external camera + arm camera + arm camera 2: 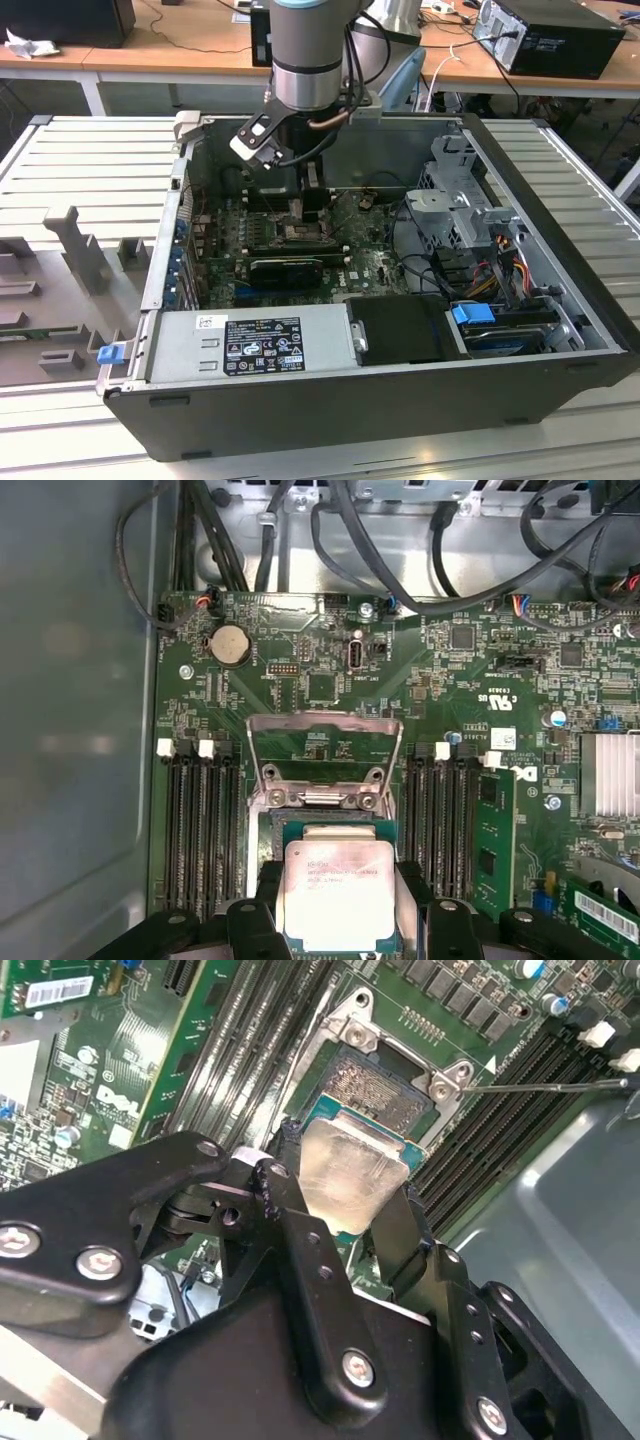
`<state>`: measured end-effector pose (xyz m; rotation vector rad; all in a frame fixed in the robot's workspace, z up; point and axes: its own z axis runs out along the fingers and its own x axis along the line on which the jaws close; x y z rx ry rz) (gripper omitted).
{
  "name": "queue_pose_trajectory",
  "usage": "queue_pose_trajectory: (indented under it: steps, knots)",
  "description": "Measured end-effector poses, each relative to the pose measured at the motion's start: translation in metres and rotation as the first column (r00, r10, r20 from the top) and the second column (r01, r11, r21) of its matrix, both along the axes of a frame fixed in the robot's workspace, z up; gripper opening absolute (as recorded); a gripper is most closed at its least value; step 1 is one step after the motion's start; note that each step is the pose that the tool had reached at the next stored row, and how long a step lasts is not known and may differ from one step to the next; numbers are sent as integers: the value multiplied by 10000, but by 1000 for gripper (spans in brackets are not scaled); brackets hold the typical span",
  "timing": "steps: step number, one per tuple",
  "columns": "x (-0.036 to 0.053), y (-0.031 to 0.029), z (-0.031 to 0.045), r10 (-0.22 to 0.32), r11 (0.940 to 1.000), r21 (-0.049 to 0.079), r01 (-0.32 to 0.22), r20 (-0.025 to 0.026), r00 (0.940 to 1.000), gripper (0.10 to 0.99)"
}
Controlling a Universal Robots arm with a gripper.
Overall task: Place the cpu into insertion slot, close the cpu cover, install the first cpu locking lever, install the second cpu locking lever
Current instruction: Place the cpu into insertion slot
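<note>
Reaches straight down with the arm at the far middle, wrist vertical. Grips the cpu flat by opposite edges with the tool, fingers pressed either side.

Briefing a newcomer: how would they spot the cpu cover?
Find the green circuit board. Between its banks of black memory slots lies the insertion slot; the cpu cover stands flipped open beside it. Only it is a thin grey metal frame around a square opening.
</note>
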<state>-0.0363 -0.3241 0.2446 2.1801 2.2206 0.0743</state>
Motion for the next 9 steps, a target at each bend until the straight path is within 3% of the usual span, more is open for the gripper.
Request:
queue_pose_trajectory:
  steps: [4, 9]
  knots:
    - [-5, 23, -69, 0, 10000, -3, 0, -2, 10000, 525]
    - [-51, 26, -275, 27, 10000, -3, -27, -2, 10000, 525]
